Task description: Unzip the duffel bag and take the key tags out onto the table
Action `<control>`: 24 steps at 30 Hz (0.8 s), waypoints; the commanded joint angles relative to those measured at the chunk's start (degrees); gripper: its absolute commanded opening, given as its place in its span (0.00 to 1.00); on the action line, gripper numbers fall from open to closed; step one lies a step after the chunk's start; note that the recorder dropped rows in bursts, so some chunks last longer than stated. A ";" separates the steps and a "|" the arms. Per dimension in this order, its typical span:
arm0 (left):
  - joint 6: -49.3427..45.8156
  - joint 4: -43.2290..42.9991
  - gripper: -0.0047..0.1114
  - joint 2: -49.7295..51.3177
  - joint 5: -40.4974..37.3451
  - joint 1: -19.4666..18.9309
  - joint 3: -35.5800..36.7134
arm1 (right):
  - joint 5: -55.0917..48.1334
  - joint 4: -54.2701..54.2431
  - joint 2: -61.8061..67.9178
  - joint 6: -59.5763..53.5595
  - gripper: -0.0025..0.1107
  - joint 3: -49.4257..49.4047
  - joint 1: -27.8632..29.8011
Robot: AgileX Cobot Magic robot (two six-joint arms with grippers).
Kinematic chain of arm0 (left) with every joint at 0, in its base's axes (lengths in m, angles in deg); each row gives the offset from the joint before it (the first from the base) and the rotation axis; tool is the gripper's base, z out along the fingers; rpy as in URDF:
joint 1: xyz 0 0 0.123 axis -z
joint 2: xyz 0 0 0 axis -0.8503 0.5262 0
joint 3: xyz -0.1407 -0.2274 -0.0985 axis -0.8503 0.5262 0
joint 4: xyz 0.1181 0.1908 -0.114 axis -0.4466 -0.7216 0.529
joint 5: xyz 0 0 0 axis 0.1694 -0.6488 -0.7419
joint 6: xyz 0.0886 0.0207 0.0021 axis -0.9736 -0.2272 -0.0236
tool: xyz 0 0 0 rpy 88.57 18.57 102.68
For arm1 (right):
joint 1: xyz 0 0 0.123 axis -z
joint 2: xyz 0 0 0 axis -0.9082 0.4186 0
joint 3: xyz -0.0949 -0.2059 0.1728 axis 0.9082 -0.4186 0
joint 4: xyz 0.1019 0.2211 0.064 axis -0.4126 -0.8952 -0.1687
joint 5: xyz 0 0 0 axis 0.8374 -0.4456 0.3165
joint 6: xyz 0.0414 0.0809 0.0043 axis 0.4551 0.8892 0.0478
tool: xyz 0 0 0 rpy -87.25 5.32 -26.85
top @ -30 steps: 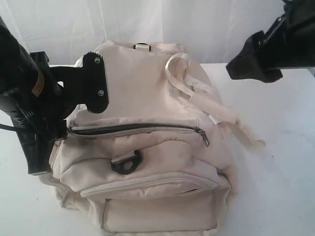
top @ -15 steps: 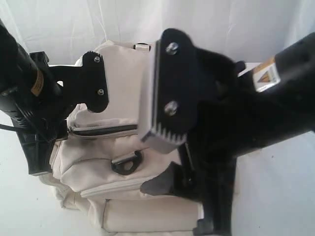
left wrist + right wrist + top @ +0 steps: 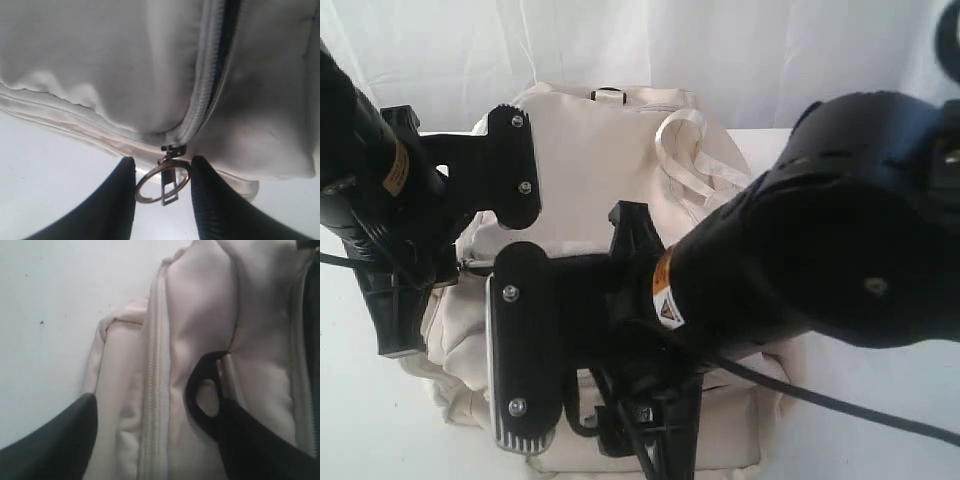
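Left tool: about half open, fingers straddling the metal pull ring at the end of a zip on the duffel bag. The ring fills the gap and sits at or against both fingers, can't tell if it's actually pinched. Right tool: jaws wide, holding nothing, hanging over the bag's front panel. The black D-ring lies between its fingers, close to one of them; contact unclear. Delta vs a second ago: right arm was up at the top right of the exterior view, clear of the bag, with the opened zip and its dark gap in plain sight. Half a second ago it had swung in over the middle. Now it sits lower and further across, covering that zip and most of the bag's front. Left arm, its tool and the bag haven't shifted. Pose: left arm comes in from the left edge, angled down, tool at the bag's upper-left flank. Right arm enters from the right and reaches across the centre, one finger plate standing upright over the bag's lower-left front. Bag sits mid-desk, strap handle looped on its upper right.
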 commanded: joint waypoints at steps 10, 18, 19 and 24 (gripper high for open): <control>0.13 0.32 0.10 -0.55 -0.57 -0.18 0.45 | -19.86 11.17 2.85 6.30 0.02 -0.16 -0.32; 0.13 0.32 0.10 -0.55 -0.57 -0.18 0.45 | -29.54 23.83 2.85 16.15 0.02 -0.16 -0.32; 0.13 0.32 0.10 -0.55 -0.57 -0.18 0.45 | -29.54 24.60 2.85 16.19 0.02 -0.16 -0.32; 0.13 0.32 0.10 -0.55 -0.57 -0.18 0.45 | -29.54 26.50 2.85 16.28 0.02 -0.16 -0.32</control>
